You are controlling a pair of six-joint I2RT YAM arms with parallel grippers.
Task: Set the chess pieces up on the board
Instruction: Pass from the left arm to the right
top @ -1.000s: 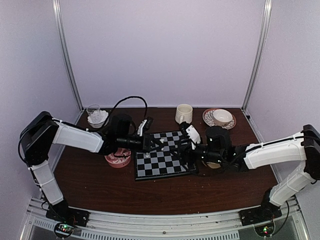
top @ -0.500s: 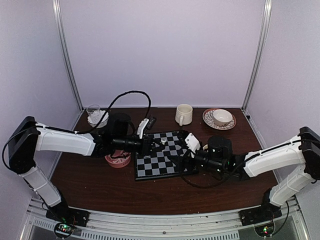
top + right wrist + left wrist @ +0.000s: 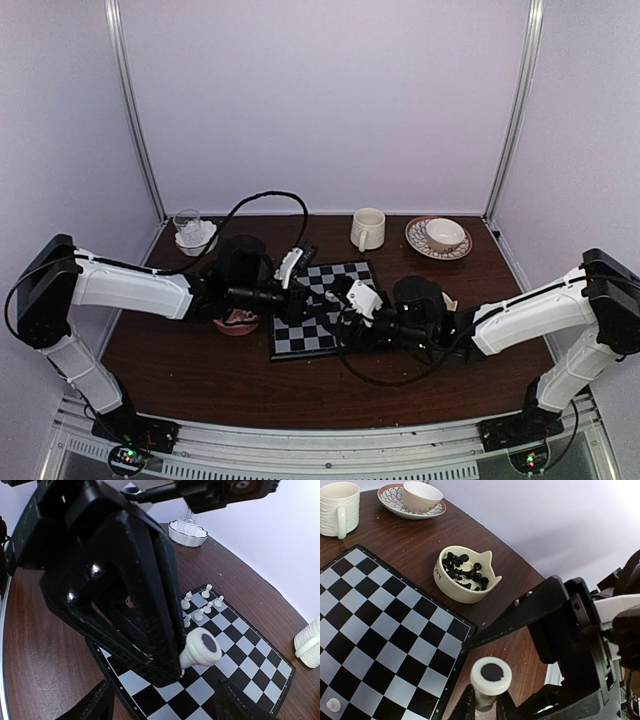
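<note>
Shift since a second ago: the right gripper (image 3: 165,706) has swung left from the right edge of the board (image 3: 385,610) to above its squares, and now sits close beside the left gripper (image 3: 485,702). The left arm's elbow is lower.
Left gripper: pinched tight on one white piece (image 3: 201,649), which is tilted and held clear above the board.
Right gripper: fingers wide apart, gripping nothing.
Board: one, lying flat between the two arms.
Standing white pieces (image 3: 199,615): seven, I think. They are small in the right wrist view, clustered at the corner nearest the glass (image 3: 187,522).
Black pieces (image 3: 465,572): heaped in one cat-eared bowl (image 3: 451,587) just beside the board, too tangled to count.
Crockery: one mug (image 3: 335,507), one cup (image 3: 420,495) on one saucer (image 3: 395,497), one scalloped dish (image 3: 189,537) under the glass, one pink bowl (image 3: 232,324).
</note>
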